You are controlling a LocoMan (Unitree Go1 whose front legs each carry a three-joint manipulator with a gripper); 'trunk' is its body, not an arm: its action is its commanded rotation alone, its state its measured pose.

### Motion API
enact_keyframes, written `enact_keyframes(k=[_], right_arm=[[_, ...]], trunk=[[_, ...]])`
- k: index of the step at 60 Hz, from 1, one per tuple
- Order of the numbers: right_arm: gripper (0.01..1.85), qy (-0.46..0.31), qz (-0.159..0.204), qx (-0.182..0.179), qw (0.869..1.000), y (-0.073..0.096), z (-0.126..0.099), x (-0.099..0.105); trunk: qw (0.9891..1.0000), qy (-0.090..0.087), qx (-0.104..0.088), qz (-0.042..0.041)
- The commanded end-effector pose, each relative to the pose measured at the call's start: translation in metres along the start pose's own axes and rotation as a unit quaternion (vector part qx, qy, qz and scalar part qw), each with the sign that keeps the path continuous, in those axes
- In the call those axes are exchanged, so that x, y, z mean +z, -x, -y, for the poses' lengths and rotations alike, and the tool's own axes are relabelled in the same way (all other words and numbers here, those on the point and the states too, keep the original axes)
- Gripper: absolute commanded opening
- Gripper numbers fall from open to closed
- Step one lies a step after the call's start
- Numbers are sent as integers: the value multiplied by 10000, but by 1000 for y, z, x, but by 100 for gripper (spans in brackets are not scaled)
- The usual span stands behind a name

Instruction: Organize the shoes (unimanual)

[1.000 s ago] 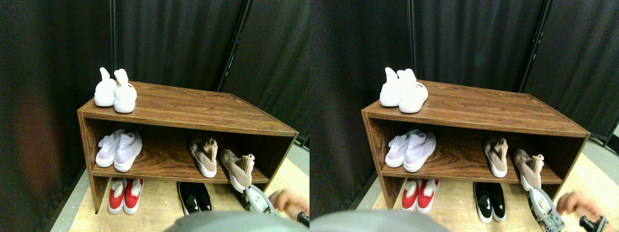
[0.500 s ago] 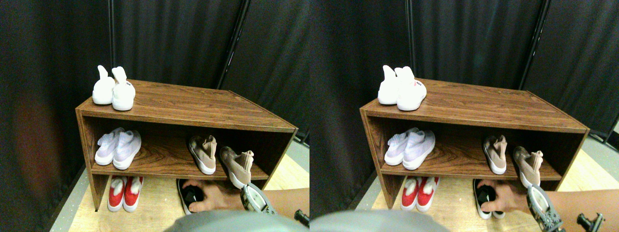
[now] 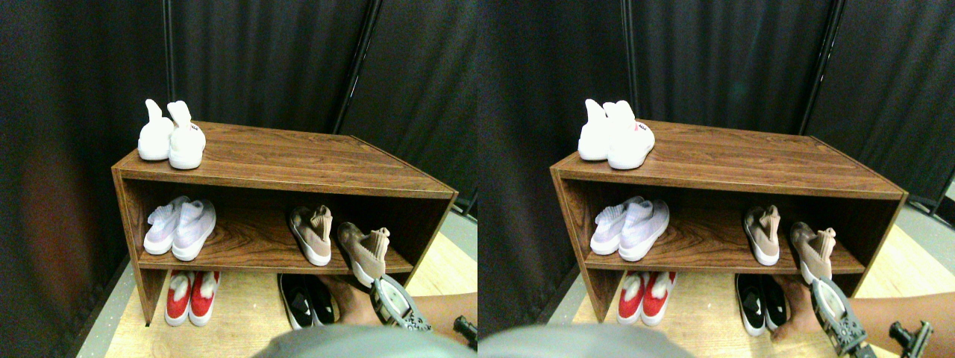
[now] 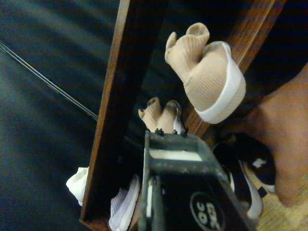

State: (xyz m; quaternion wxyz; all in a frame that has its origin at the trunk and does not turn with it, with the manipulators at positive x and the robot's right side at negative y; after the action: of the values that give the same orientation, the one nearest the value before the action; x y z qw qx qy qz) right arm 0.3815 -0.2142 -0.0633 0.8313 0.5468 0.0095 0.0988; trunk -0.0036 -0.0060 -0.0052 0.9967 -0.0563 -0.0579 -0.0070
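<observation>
Wood-grain brown, the shoe rack [image 3: 283, 160] is standing before dark curtains [image 3: 276, 60], with a pair of all-white high-collared sneakers [image 3: 170, 138] sitting at the left end of its top board. On the middle shelf a pale lilac-white knit pair [image 3: 181, 226] is resting at the left, while the two beige-tan knit sneakers are lying toward the right: one [image 3: 312, 233] is sitting fully on the shelf, and the other [image 3: 365, 252] is angled away from it, its white-soled toe jutting over the shelf's front edge. On the floor under the shelf, red sneakers [image 3: 192, 296] are sitting at the left and black sneakers [image 3: 307, 300] nearer the middle. A person's hand [image 3: 347, 298] is reaching in low from the right, apparently touching the black pair, though the contact is partly hidden. The right gripper [image 3: 399, 307] is hovering just below the overhanging tan shoe, apart from it; whether its jaws are parted or closed cannot be told from either view.
</observation>
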Motion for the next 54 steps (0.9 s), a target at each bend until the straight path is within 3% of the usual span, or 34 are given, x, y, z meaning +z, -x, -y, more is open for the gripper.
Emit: enact_keyframes(k=[1,33,35,38,40,41,48,54], right_arm=[[6,37,63,160,9998,-1,-3,2],[10,-172,99,110,9997,-2,-5,0],[44,-206,90,12,9997,-1,-5,0],[114,-197,-1,-117,9997,0,-4,3],[120,-192,1,-118,9997,0,-3,3],[139,-146,8,-128,9998,-2,0,4],[156,-164,62,-225,9996,-10,10,10],[155,-263,137,-341,9990,-17,17,16]], trunk=[[9999,122,40,-93],[9998,116,-44,-132],[9998,116,-44,-132],[9998,110,-59,-137],[9998,104,-77,-136],[9998,104,-77,-136],[9998,83,-107,-136],[9998,60,-132,-139]])
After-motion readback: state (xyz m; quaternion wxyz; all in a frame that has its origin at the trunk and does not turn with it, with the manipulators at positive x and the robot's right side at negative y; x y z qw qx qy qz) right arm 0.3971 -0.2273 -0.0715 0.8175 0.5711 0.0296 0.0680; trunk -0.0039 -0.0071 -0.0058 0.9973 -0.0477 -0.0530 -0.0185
